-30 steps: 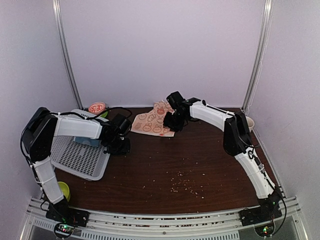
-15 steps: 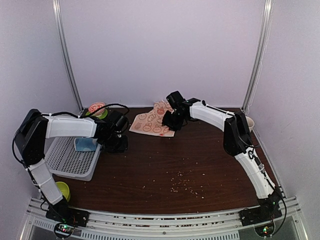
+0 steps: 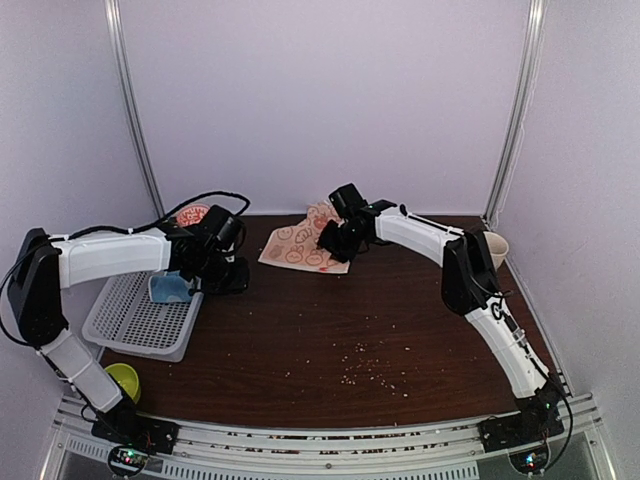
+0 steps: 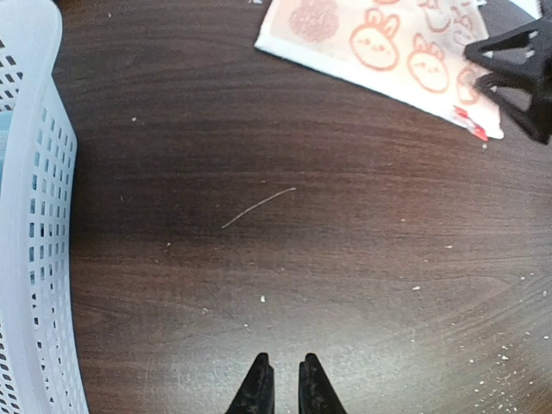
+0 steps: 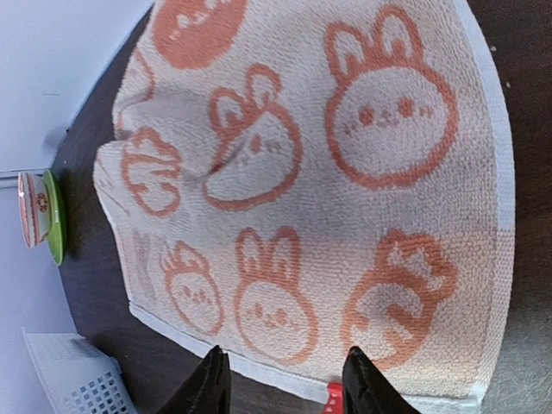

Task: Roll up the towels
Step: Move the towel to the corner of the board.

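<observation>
Dark wooden table (image 3: 330,330) fills the white-walled booth, and we take the white perforated basket (image 3: 130,320) on it as our mark. Inside the basket, at its far right corner, lies the light blue towel (image 3: 168,290), partly hidden by the left arm. Just right of the basket, the left gripper (image 4: 283,366) points down at bare wood, its fingers almost together with nothing between them. Farther right of the basket, toward the back wall, the cream rabbit towel (image 5: 302,190) lies spread out. We see the right gripper (image 5: 286,362) over the towel's edge farthest from the basket, fingers roughly half apart, holding nothing that we can see.
</observation>
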Controlling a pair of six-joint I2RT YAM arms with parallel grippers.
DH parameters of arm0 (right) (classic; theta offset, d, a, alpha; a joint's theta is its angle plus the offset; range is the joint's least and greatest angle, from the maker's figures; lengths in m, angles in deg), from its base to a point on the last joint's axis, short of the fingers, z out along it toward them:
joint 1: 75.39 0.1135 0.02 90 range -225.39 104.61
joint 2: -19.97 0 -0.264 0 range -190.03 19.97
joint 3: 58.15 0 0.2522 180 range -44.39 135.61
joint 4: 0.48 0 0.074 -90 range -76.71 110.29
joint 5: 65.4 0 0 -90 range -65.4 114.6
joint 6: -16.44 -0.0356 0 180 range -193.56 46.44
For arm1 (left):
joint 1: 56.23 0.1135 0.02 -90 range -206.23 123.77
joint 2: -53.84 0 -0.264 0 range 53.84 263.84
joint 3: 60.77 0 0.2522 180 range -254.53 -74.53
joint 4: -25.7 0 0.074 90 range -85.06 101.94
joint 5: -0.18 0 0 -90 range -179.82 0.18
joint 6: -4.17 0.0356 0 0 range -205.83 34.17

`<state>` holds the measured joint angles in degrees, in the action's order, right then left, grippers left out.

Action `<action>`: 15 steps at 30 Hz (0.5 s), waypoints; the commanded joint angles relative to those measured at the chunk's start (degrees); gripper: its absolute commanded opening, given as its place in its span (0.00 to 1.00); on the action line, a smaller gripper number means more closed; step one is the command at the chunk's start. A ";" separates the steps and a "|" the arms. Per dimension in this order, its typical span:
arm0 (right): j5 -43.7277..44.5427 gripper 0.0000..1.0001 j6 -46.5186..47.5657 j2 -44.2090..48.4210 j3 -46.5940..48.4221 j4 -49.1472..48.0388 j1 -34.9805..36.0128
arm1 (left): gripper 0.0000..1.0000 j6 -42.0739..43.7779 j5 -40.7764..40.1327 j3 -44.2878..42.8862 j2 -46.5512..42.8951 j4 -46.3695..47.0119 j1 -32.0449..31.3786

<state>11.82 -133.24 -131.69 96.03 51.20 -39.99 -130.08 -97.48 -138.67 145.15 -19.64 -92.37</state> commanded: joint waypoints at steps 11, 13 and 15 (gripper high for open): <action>-0.60 0.47 8.88 2.54 -5.16 19.45 -0.51 | 0.12 -1.59 1.47 1.28 -5.58 3.04 -2.78; -0.15 0.48 10.49 4.03 -8.36 20.56 -0.59 | 0.12 -1.62 1.70 1.87 -5.46 3.75 -3.01; -0.57 0.48 12.35 6.47 -13.27 21.29 -0.56 | 0.12 -1.68 2.17 1.92 -5.23 3.96 -3.06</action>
<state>11.23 -125.37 -128.23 90.39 63.65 -40.41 -131.00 -96.41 -137.86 140.52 -18.22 -95.02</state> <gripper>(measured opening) 0.477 0.123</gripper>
